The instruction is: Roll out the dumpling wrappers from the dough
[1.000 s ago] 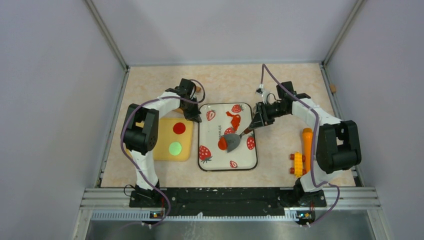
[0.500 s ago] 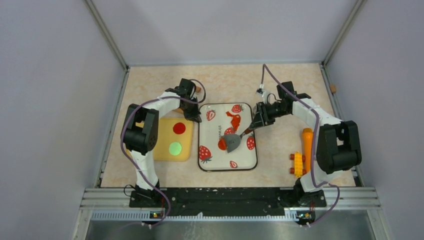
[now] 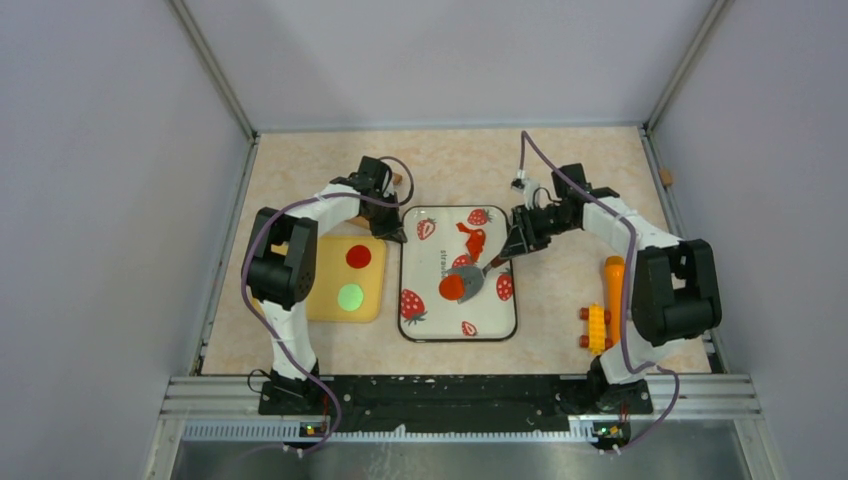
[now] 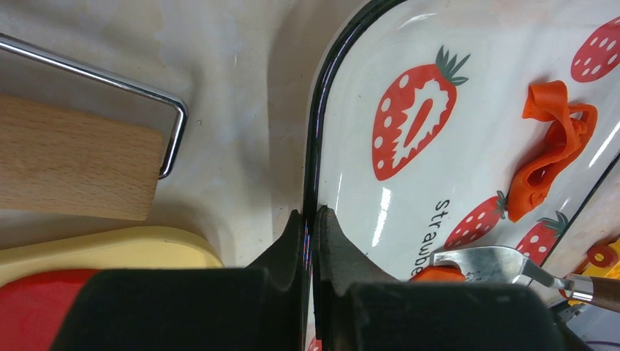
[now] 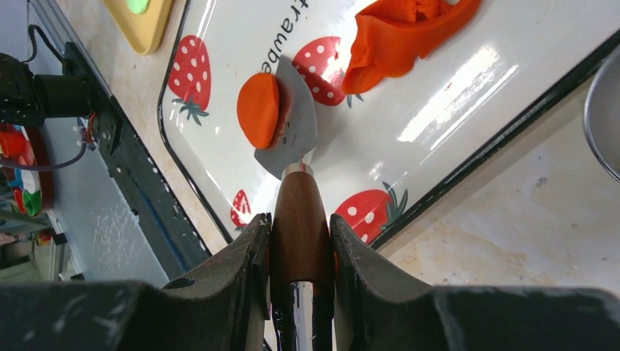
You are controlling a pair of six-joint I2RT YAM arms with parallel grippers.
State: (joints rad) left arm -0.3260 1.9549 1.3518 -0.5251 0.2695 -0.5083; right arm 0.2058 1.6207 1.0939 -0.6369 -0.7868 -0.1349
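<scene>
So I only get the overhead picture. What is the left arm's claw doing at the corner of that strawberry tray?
Observer: Its own camera shows the left gripper shut on the tray, pinching the black rim.
Operator: And the stick the right one carries?
Observer: The right gripper clamps a wooden handle that ends in a metal blade.
Operator: Is the round orange piece on it?
Observer: The wrapper overlaps one edge of the blade. A crumpled dough scrap lies apart, further along the tray.

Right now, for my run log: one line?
left hand: clamps tray rim | right hand: holds spatula | wrapper: partly on blade | dough scrap: on tray
</scene>
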